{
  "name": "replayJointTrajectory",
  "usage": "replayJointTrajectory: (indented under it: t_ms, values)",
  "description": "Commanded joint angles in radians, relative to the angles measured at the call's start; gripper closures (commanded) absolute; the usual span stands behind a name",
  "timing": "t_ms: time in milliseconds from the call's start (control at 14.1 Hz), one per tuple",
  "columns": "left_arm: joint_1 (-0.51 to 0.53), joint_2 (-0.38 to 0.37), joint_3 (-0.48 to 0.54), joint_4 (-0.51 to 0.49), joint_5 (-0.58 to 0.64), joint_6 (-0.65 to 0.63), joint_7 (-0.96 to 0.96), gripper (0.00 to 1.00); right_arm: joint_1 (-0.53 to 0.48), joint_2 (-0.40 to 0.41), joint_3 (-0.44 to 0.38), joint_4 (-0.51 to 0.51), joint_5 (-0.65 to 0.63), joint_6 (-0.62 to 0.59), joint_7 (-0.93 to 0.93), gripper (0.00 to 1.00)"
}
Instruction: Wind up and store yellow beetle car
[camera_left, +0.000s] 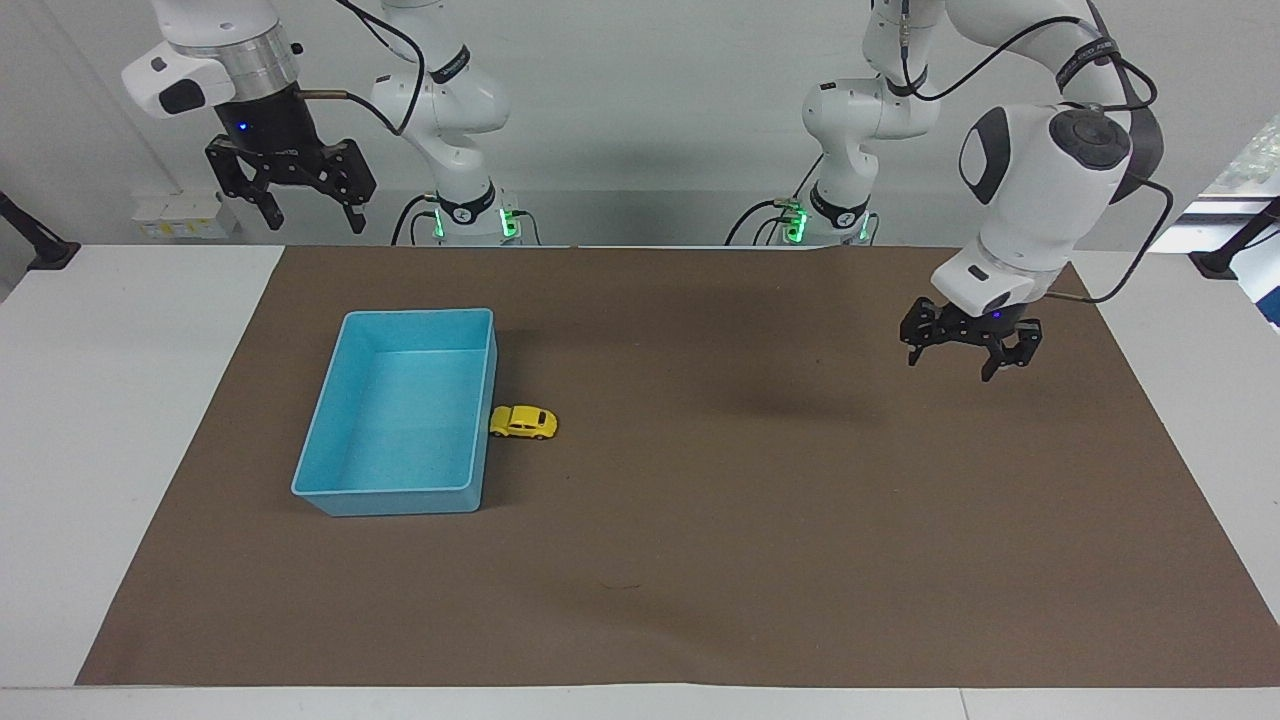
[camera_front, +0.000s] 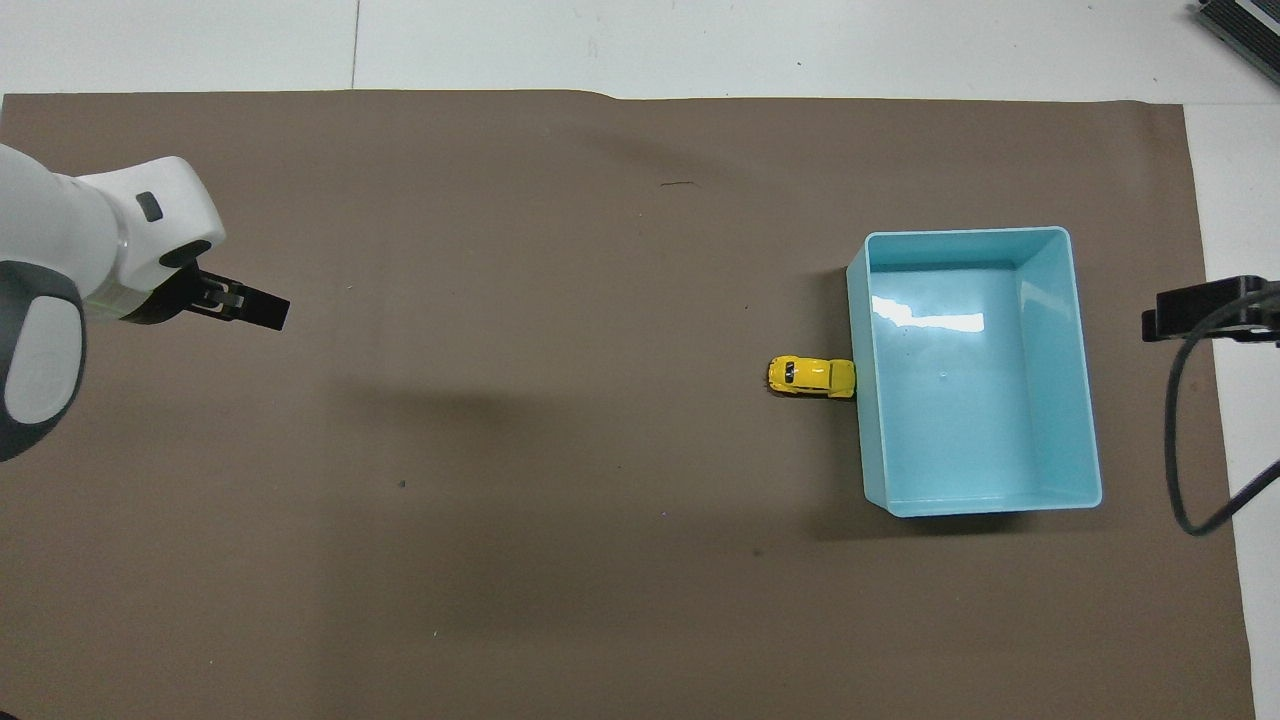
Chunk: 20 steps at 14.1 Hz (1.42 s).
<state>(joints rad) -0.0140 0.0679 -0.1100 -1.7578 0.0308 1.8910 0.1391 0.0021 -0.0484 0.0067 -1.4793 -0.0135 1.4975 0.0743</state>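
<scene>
The yellow beetle car (camera_left: 523, 422) stands on the brown mat, its nose against the outer side wall of the blue tray (camera_left: 330, 415); in the overhead view the car (camera_front: 811, 376) touches the tray's wall (camera_front: 857, 400). My left gripper (camera_left: 968, 362) is open and empty, raised over the mat toward the left arm's end of the table, well away from the car; it also shows in the overhead view (camera_front: 262, 312). My right gripper (camera_left: 308, 215) is open and empty, held high by the right arm's base, where that arm waits.
The brown mat (camera_left: 700, 560) covers most of the white table (camera_left: 110, 400). My right gripper and its black cable show over the table's edge past the tray at the right arm's end.
</scene>
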Motion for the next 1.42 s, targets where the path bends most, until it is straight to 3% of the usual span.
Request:
replayJointTrajectory:
  t_ms: [0,142,639,995,1350]
  values:
    - [0.041,-0.002,-0.01,0.07,-0.021,-0.084,-0.113,0.0,-0.01,-0.013,0.007,-0.007,-0.006,-0.011,0.001,0.0]
    - [0.074,-0.005,-0.01,0.116,-0.08,-0.148,-0.141,0.0,-0.01,-0.013,0.007,-0.007,-0.006,-0.011,0.001,0.0]
    - [0.117,-0.045,-0.008,0.196,-0.078,-0.323,-0.142,0.0,-0.01,-0.013,0.007,-0.007,-0.006,-0.011,0.001,0.0]
    - [0.114,-0.125,-0.014,0.103,-0.078,-0.313,-0.139,0.0,-0.011,-0.013,0.006,-0.007,-0.006,-0.013,0.001,0.0]
    - [0.112,-0.128,-0.014,0.098,-0.078,-0.316,-0.125,0.0,-0.002,-0.018,0.002,-0.009,-0.006,-0.022,-0.033,0.0]
